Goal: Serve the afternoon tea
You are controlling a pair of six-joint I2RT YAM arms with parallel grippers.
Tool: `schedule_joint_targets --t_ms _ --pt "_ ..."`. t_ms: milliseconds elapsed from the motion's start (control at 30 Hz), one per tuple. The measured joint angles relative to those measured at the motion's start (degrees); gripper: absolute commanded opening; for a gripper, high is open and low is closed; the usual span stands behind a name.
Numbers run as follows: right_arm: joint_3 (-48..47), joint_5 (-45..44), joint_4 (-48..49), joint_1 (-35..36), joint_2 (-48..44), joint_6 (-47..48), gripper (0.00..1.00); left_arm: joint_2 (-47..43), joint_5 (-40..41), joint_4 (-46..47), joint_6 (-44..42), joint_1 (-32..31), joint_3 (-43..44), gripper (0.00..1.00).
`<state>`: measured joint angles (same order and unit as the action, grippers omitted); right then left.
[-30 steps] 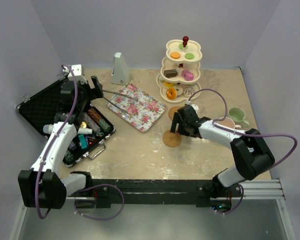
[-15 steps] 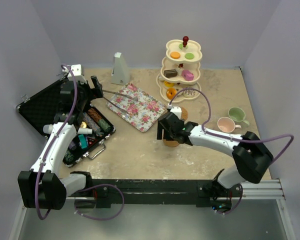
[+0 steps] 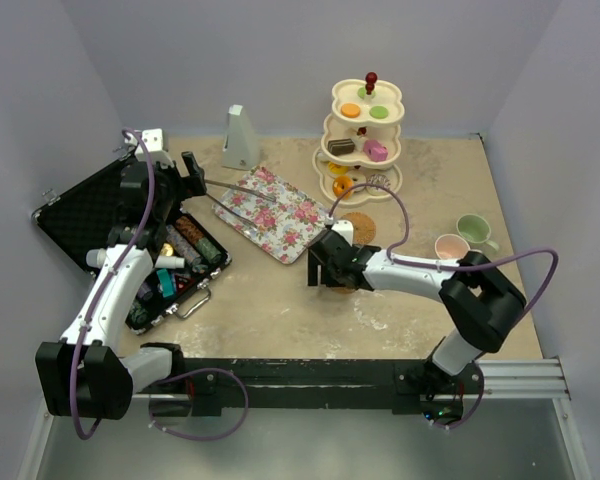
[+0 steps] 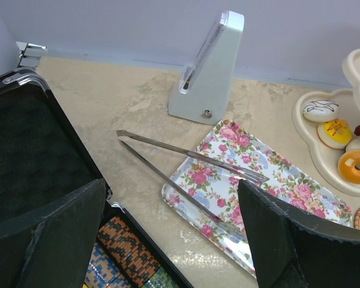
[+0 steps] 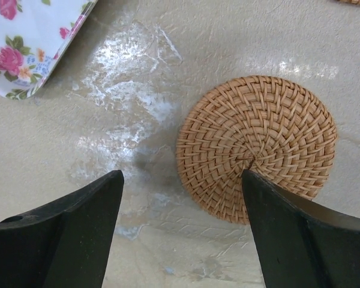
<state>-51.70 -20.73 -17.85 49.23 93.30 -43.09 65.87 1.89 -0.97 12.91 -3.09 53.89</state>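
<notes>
The cream three-tier stand [image 3: 365, 140] with the red knob [image 3: 371, 77] stands at the back right and holds small toy donuts and cakes. A pink mug [image 3: 450, 246] and a green mug [image 3: 473, 230] stand at the right. One woven coaster [image 3: 358, 228] lies in front of the stand. My right gripper [image 3: 325, 268] is open and low over a second coaster [image 5: 256, 144], which lies flat under its right finger. My left gripper [image 3: 193, 175] is open and empty above the case's edge, near metal tongs [image 4: 186, 174].
A floral tray [image 3: 280, 213] lies mid-table with the tongs resting on it. A black case [image 3: 130, 235] of poker chips lies open at the left. A grey pyramid-shaped object [image 3: 240, 138] stands at the back. An orange donut [image 4: 357, 167] sits on the stand's lowest tier.
My right gripper has moved left and nearer, from between the two coasters to over the near coaster, uncovering the coaster by the stand. The left arm has not moved.
</notes>
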Motion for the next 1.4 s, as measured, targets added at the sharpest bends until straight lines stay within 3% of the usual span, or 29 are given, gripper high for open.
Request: schedule_joint_targets --t_ms 267,700,1400 --pt "3.0 5.0 1.6 -10.9 -3.5 2.3 0.84 0.0 0.0 0.0 0.0 0.0 0.0 0.96" --pt "-0.1 1.5 -1.1 -23.6 0.2 11.3 0.85 -0.1 0.0 0.0 0.0 -0.4 0.0 0.96" --pt "-8.3 4.9 5.6 -32.0 8.3 17.9 0.80 -0.6 0.1 0.0 0.0 -0.4 0.0 0.96"
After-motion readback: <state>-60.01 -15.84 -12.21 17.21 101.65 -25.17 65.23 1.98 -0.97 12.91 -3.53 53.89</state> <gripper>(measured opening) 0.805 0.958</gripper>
